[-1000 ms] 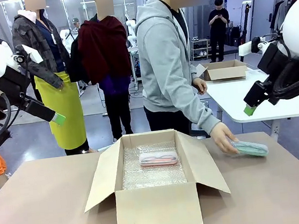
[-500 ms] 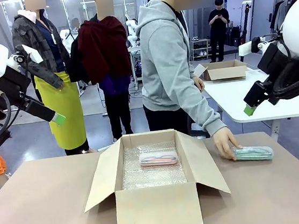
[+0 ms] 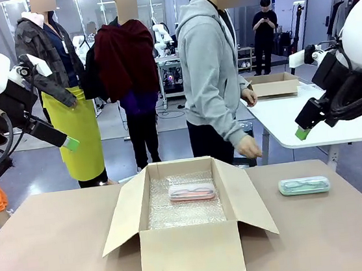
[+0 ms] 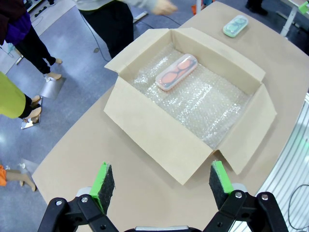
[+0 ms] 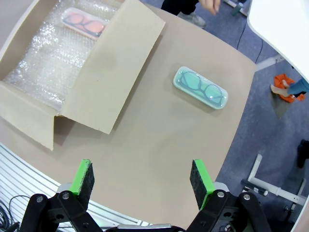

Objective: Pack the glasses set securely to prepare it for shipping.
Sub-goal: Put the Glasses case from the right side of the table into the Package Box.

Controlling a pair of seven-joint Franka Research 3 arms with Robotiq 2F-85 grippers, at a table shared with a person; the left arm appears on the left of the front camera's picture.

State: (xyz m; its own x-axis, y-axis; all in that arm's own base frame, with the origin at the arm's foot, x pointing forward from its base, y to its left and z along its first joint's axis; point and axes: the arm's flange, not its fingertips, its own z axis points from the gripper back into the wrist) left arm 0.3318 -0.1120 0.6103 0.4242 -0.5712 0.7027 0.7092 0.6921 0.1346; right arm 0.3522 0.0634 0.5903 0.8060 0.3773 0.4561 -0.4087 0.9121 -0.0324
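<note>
Open brown cardboard box [image 3: 187, 249] sits mid-desk [image 3: 51, 255] with its flaps spread. Its floor is lined with clear bubble wrap [image 3: 177, 213].

Pink clear-topped glasses case [image 3: 192, 192] lies flat on the wrap, toward the box's far wall. The glasses show through the lid.

Mint green clear-topped glasses case [image 3: 304, 185] is outside the box, flat on the desk on the robot's right. It is well apart from the right flap and nothing is touching it.

Person in a grey hoodie [image 3: 205, 61] stands at the far side. One hand [image 3: 250, 147] hangs over the far desk edge, apart from both cases.

Left jaws: wide, empty, green pads [image 4: 103, 181] held high; the left wrist view looks down on the box and pink case.

Right jaws: wide, empty, also held high; the right wrist view looks down on the mint case and right flap.

Both arms are raised at the sides, well above the desk.
</note>
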